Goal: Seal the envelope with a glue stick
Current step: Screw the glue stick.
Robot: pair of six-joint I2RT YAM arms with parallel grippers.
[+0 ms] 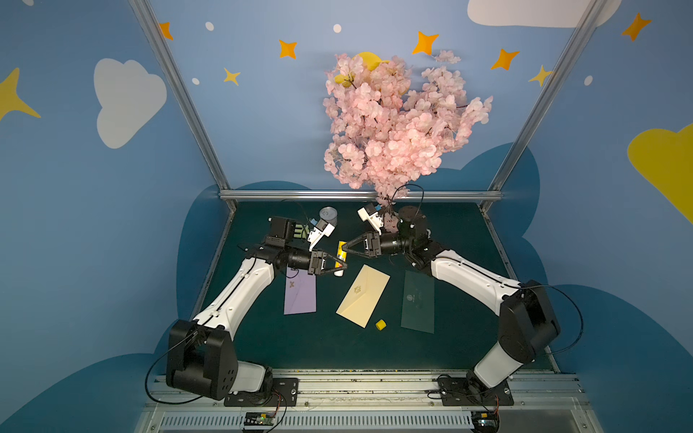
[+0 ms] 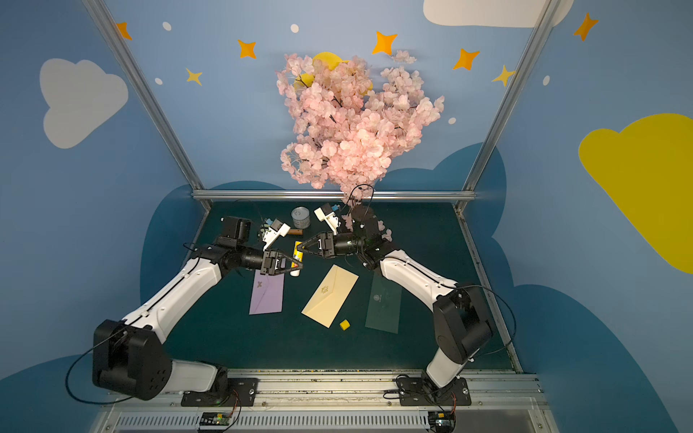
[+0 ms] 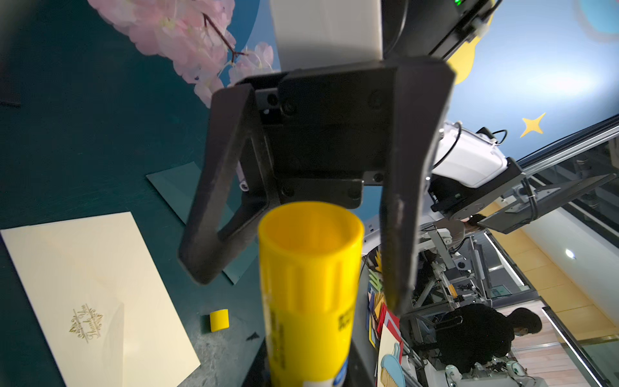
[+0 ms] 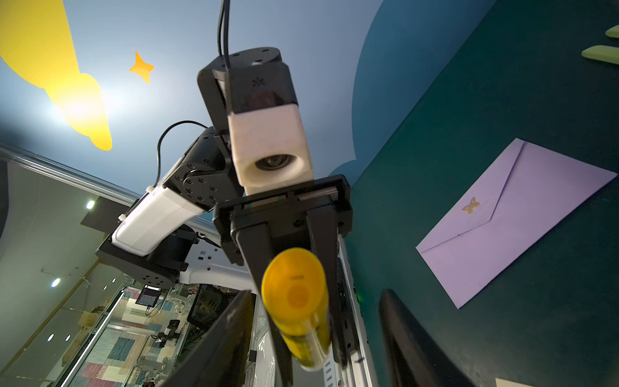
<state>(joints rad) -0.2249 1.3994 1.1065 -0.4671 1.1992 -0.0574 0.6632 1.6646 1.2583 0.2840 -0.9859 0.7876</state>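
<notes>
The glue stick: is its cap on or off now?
Off. The glue stick shows an open hollow end, and a small yellow cap lies beside the envelope.

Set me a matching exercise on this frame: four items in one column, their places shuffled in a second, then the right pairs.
1 glue stick
2 yellow cap
3 lilac envelope
4 dark green envelope

A flat on the mat, right-arm side of the cream envelope
B held above the mat in the left tool
C flat, left-arm side of the cream envelope
D loose between the cream and dark green envelopes

Pairs: 1-B, 2-D, 3-C, 4-A
</notes>
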